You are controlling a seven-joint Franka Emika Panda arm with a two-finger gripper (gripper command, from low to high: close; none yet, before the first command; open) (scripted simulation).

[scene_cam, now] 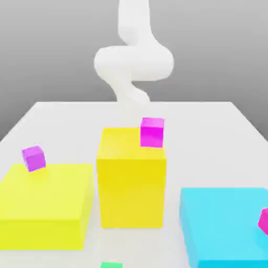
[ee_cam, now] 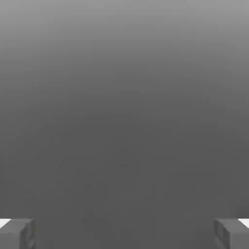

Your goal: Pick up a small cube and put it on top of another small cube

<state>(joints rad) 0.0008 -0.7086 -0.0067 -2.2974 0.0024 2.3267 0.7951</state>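
Magenta cube (scene_cam: 152, 132) atop tall yellow block (scene_cam: 131, 180), another (scene_cam: 34, 157) on low yellow slab (scene_cam: 44, 201); likely light, rigid, best pinched across flat sides. Gripper (ee_cam: 124, 233) wide open, empty.

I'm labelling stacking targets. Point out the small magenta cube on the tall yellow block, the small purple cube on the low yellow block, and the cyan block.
small magenta cube (scene_cam: 152, 132), exterior view, front face.
small purple cube (scene_cam: 34, 158), exterior view, front face.
cyan block (scene_cam: 222, 209), exterior view, top face.
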